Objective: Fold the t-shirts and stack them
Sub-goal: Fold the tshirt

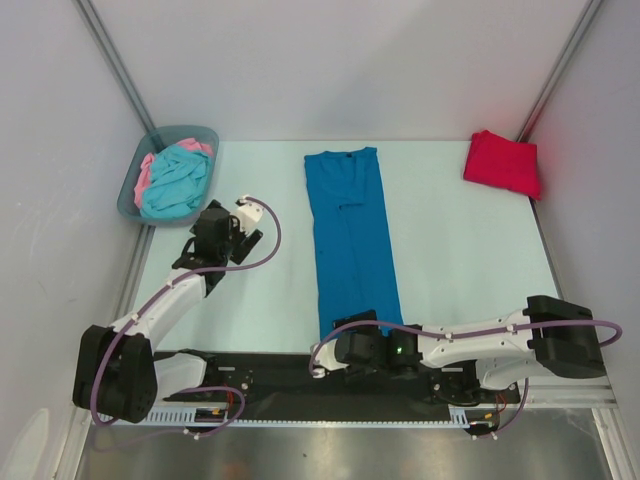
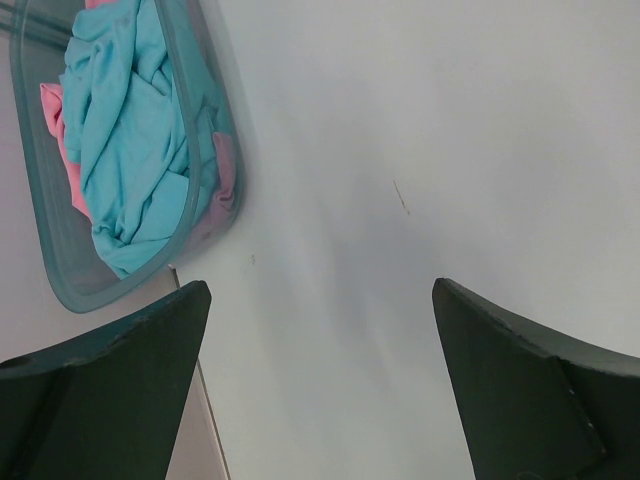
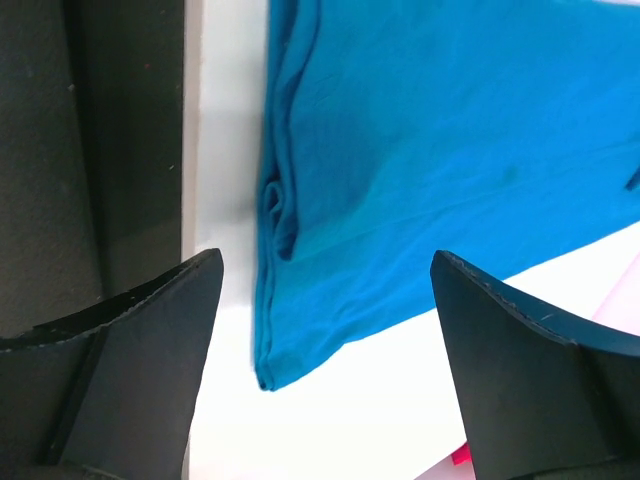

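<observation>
- While the left gripper point(image 1: 238, 212) hangs over bare table point(image 1: 450, 250) just beside the bin point(image 1: 130, 200), its fingers are spread wide and grasp nothing.
- A grey-blue plastic bin sits at the far left corner. It holds a crumpled turquoise t-shirt point(image 1: 182, 182) with a pink t-shirt point(image 1: 147, 172) bunched beneath and beside it.
- A blue t-shirt point(image 1: 350, 235) lies flat in the middle of the table. It is folded lengthwise into a long narrow strip running from the far side toward the arms.
- The right gripper point(image 1: 338, 345) is at the near end of that strip, beside the black strip point(image 3: 100, 130) along the table's front edge.
- Seen from the right wrist, its fingers are released and well apart, and the shirt's near corner shows between them, ungripped.
- A red t-shirt point(image 1: 502, 163) lies folded in a compact bundle at the far right corner, well apart from the blue one.
</observation>
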You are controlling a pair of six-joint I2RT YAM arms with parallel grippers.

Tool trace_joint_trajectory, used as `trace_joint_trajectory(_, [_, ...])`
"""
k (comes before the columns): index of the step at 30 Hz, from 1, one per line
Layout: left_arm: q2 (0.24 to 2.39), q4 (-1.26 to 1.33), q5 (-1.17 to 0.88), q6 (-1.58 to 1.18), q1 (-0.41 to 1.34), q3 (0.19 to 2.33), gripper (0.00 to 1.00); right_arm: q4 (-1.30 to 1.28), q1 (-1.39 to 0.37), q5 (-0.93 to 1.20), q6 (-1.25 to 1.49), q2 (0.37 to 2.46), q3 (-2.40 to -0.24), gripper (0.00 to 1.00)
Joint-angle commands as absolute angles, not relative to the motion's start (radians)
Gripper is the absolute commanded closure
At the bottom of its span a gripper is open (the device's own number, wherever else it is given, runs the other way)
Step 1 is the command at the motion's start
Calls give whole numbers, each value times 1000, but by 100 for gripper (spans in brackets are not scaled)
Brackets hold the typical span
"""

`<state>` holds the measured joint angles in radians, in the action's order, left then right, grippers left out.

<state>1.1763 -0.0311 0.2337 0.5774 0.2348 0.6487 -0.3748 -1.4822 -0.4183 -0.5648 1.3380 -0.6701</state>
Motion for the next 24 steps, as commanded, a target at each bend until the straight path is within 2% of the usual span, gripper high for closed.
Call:
trace_joint_trajectory(1, [1155,-5,241,583,229,646,0,-308,-1489,-463,-583,1354,-672,10])
trace_joint_trajectory(18, [1150,-8,238,581,229,647,0,-245,-1489,-466,-591,1413,-621,11])
trace_joint_trajectory(24, [1147,-5,242,584,229,646,0,-235,-1488,-474,-597,1443,-615,19])
